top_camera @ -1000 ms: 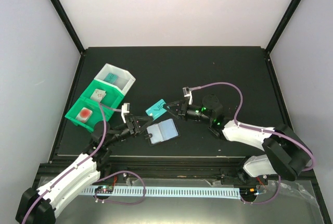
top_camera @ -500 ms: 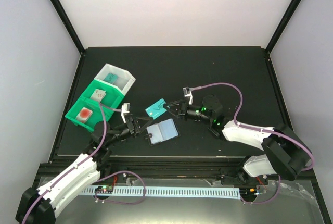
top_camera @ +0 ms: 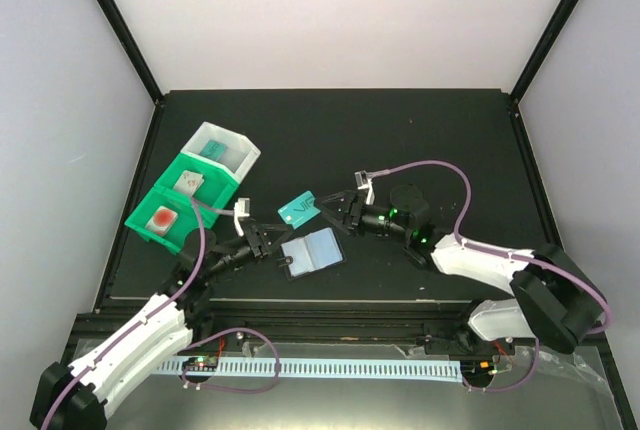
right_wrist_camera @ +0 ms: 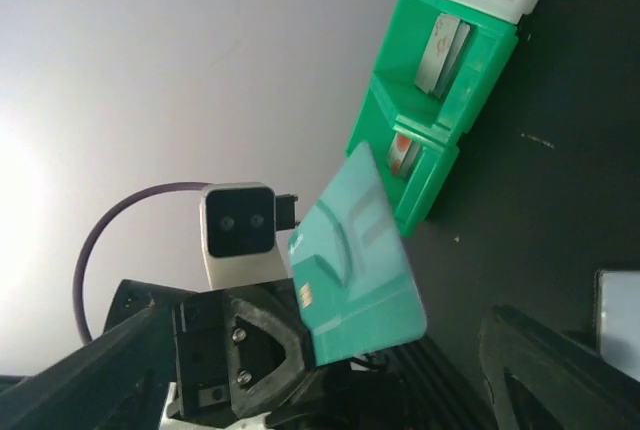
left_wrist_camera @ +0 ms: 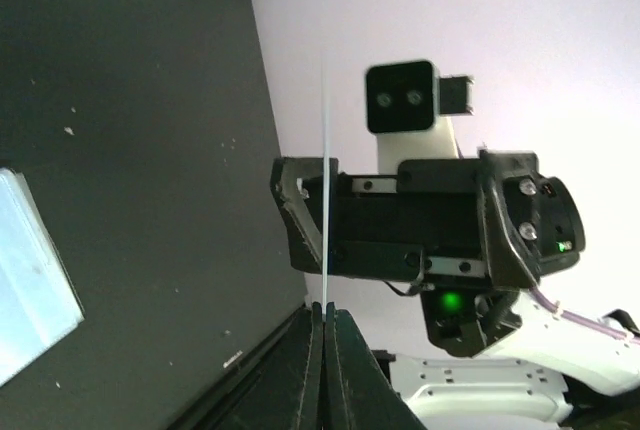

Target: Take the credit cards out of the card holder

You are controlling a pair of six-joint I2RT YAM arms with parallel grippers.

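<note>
- Top external, item 1: teal card [top_camera: 299,210], which I see raised off the tabletop [top_camera: 420,140] between the two pincers. On the right wrist view its printed face is turned toward that camera.
- Left wrist: I see the teal card edge-on as a thin upright line running down into the left pincer [left_wrist_camera: 323,335]. The fingers are pressed together on the card's lower edge, so I log this pincer as gripping the teal card.
- Right pincer [top_camera: 331,214]: jaws spread wide, nothing clamped. On the left wrist view the card's edge passes close in front of one of its fingers. I cannot tell whether they touch.
- Card holder [top_camera: 312,250]: lies flat on the tabletop with its pale blue clear-pocket face up. It sits just nearer the arm bases than the raised card, and neither pincer touches it.
- Green bin [right_wrist_camera: 440,140], at the left of the tabletop: I count a red-marked card [top_camera: 162,218] in its nearer compartment and a pale card [top_camera: 187,182] in the next.
- White bin [top_camera: 248,157], touching the green bin's far end: a second teal card [top_camera: 215,148] lies inside.
</note>
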